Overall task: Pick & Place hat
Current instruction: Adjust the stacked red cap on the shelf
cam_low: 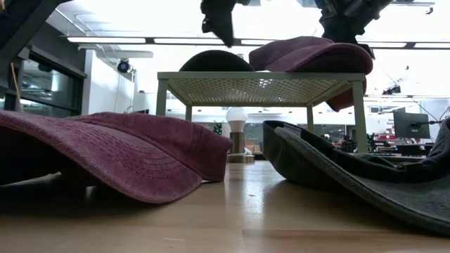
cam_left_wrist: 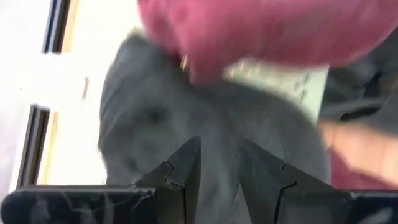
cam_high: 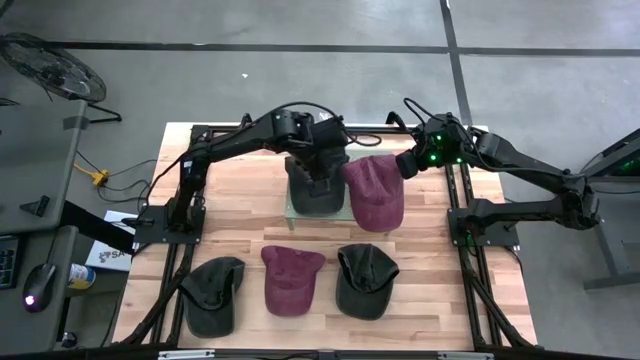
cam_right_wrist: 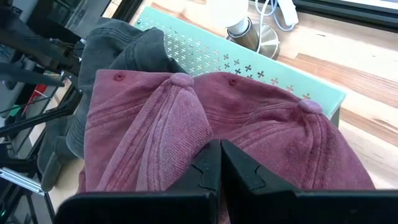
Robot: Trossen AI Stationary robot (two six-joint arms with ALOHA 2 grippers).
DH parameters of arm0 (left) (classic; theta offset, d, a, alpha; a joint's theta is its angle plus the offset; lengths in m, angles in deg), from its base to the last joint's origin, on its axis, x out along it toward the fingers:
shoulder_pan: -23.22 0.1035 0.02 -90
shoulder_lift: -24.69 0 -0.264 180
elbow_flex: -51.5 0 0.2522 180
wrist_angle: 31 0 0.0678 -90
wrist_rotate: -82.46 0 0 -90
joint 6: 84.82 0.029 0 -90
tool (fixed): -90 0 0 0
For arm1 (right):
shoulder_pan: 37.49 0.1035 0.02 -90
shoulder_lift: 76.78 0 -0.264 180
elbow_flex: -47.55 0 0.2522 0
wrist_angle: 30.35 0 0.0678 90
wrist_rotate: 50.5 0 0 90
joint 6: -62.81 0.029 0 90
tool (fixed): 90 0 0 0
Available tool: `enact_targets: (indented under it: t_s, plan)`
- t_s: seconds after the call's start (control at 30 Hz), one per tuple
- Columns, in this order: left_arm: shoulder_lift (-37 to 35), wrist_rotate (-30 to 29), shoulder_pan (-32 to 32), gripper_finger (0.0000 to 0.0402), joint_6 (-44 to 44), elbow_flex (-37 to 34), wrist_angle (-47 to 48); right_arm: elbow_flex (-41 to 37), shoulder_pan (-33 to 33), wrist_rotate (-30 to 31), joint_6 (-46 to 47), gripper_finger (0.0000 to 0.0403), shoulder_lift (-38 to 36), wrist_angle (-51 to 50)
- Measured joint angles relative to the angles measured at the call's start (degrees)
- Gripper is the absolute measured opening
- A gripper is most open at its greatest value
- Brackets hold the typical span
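A pale green perforated stand [cam_low: 260,88] sits at the middle far side of the table. A dark grey hat [cam_high: 312,190] rests crown up on its left half. Beside it lies maroon hat cloth [cam_high: 375,195], overhanging the stand's right edge; the right wrist view shows two buttoned maroon crowns [cam_right_wrist: 180,79] [cam_right_wrist: 309,107]. My left gripper [cam_left_wrist: 219,177] hangs above the grey hat [cam_left_wrist: 155,118], fingers apart, clear of it in the low view [cam_low: 219,24]. My right gripper [cam_right_wrist: 219,155] is shut at the maroon cloth's far right side [cam_high: 408,165]. My right gripper comes slanting down from the table's far right, and its shut fingertips [cam_right_wrist: 208,163] stand in front of the maroon cloth between the two crowns [cam_right_wrist: 214,127]. The fingers hide the spot, so I cannot tell whether they touch it.
Three more hats lie in a row near the table's front edge: dark grey [cam_high: 213,293], maroon [cam_high: 290,280], dark grey [cam_high: 365,280]. A small white lamp [cam_right_wrist: 239,25] stands behind the stand. Black frame rails [cam_high: 470,250] run along both table sides.
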Motion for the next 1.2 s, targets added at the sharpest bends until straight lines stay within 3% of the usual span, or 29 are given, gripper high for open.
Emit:
enact_targets:
  t_s: [0.27,0.47,0.57,0.67,0.83,1.0,1.2]
  plan:
    - [0.00,2.15,-0.02,0.0099,3.00,-0.07,-13.51,0.00,0.00,0.03,0.02,0.0000,0.00,-0.02]
    - [0.04,2.17,1.03,0.0099,3.29,-0.98,-16.78,0.00,0.00,0.04,-0.04,0.0000,-0.01,-0.04]
    - [0.02,5.54,2.62,0.0103,2.59,-0.98,-18.67,0.00,0.00,-0.06,-0.24,0.0000,0.00,-0.06]
    - [0.02,10.10,4.36,0.0125,1.24,-0.98,-18.37,0.00,0.00,-0.11,-0.53,0.0000,0.00,-0.08]
    - [0.79,15.52,5.88,0.0197,0.41,-0.90,-16.25,0.00,0.00,-0.15,-1.01,0.0000,0.00,-0.08]
    - [1.42,15.74,5.99,0.0256,-0.60,-0.89,-15.68,0.00,0.00,-0.15,-1.03,0.0000,-0.02,-0.10]
    - [1.83,14.06,6.44,0.0270,-2.80,-0.98,-14.11,0.00,0.00,-0.17,-1.06,0.0000,-0.02,-0.11]
